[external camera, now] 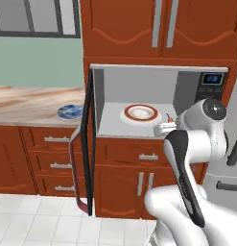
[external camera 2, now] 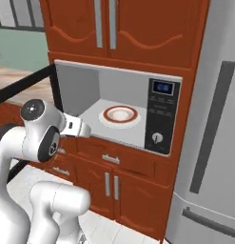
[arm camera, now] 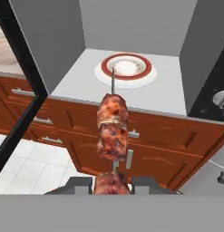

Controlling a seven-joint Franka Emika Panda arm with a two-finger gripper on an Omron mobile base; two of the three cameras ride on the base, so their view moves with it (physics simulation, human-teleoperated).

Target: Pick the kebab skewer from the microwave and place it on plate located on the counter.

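Microwave (external camera: 139, 96) cavity, door swung fully open to the left: on its grey floor I see one white plate with an orange-red rim (external camera: 139, 113), nothing lying on it. Seen from the hand camera, that rimmed plate (arm camera: 126, 69) sits toward the far middle of the cavity floor.

Control panel (external camera 2: 161, 114) at the right of the microwave: dark, with a blue display near its top, rows of small buttons below and a round knob at the bottom. I cannot read any writing on it.

Kebab skewer (arm camera: 112, 131), in the hand view: a thin pale stick threaded with glossy brownish-red chunks of meat, charred in patches; its bare tip points toward the rimmed plate. I see it outside the cavity, in front of the microwave's near edge and above the red-brown drawer fronts below it. The gripper (arm camera: 112, 185) is clamped on its lowest chunk, the two dark fingertips pressing from either side. From the left base camera the gripper (external camera: 164, 128) is at the near right corner of the cavity opening.

Blue and white mottled plate (external camera: 70, 111): it rests on the marbled counter (external camera: 29, 103), left of the open door, with nothing on it, well apart from the skewer.
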